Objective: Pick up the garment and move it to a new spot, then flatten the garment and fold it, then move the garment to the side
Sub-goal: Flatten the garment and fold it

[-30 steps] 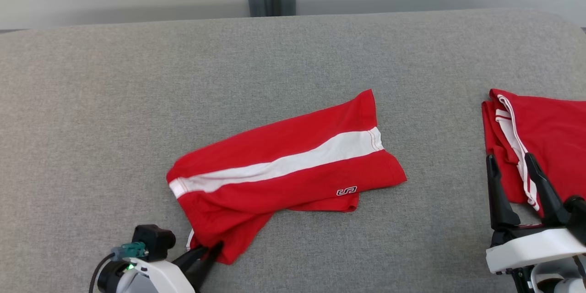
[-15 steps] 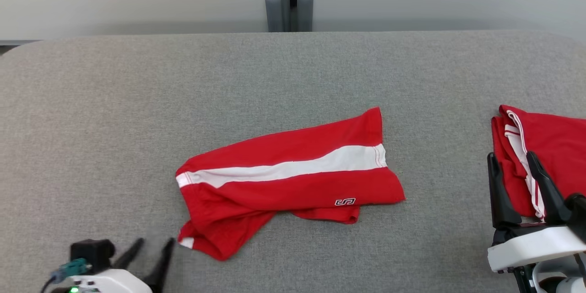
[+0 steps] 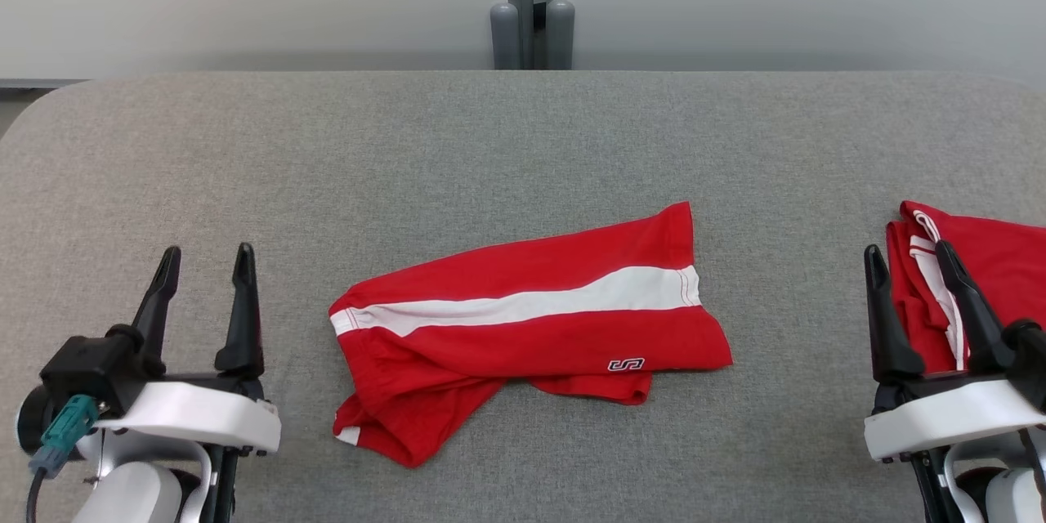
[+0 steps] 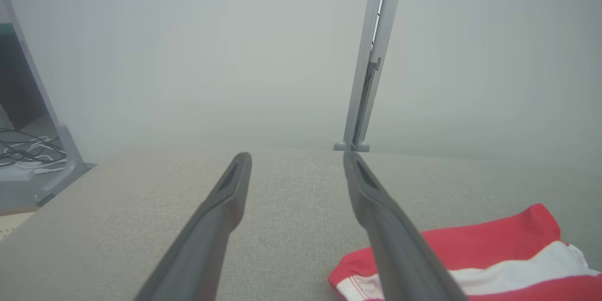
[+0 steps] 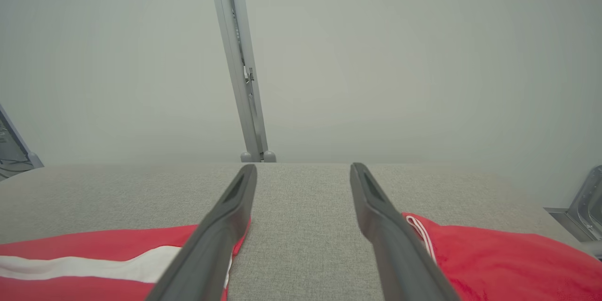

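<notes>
Beside the garment [image 3: 523, 327], left tool [image 3: 207, 248] has let go and spread; right tool [image 3: 905, 247] stays spread.

You get soft, even light: only a thin shadow edges the red white-striped cloth garment [image 3: 531, 343] on the grey fabric surface [image 3: 523, 139]. Your head view is sharp; both wrist views look hazy.

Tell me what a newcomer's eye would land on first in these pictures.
The red garment with a white stripe grabs the eye first, lying crumpled in the middle of the grey table. A second red garment lies at the table's right edge, by the open right gripper. The left gripper, also open, stands left of the striped garment, apart from it.
</notes>
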